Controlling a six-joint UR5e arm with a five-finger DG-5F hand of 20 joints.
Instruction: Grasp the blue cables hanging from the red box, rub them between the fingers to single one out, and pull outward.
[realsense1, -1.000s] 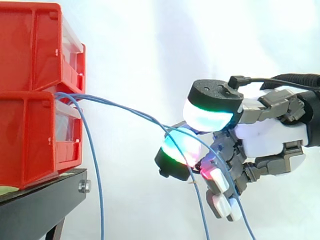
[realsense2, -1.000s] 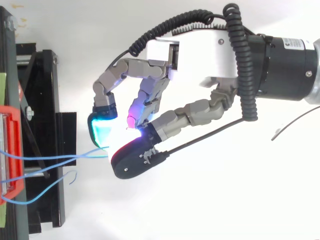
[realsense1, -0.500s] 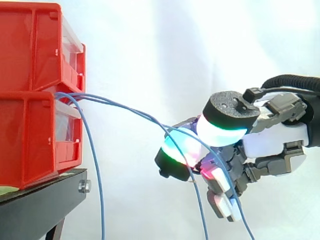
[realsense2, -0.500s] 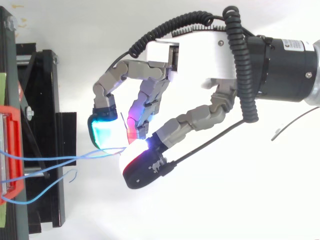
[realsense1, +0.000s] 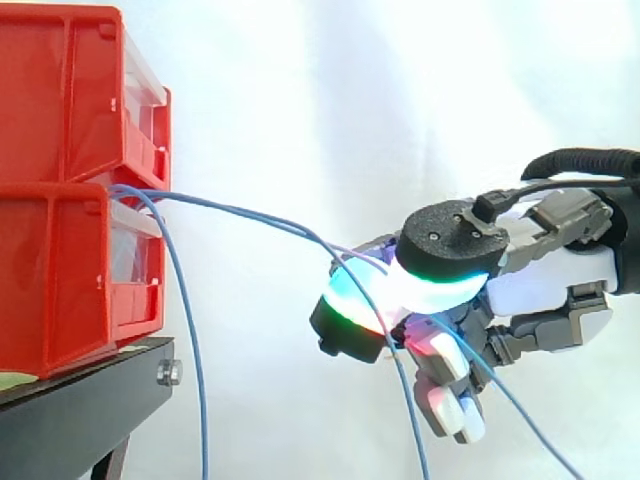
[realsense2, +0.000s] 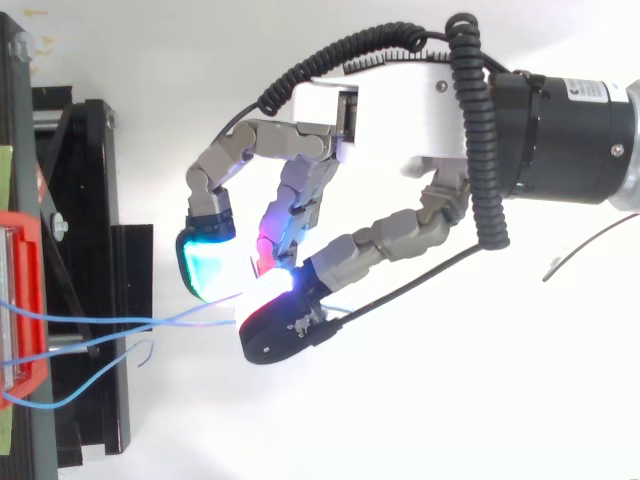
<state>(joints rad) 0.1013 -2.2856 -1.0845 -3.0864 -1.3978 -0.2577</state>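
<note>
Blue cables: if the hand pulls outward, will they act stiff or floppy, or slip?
Likely floppy: the blue cables sag in curves from the red box and dangle below the hand. Probably light, being thin. They may slip through its pinch.

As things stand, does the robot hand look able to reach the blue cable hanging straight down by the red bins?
Probably not yet: the robot hand is shut on one other cable, though open air separates it from the hanging cable.
</note>
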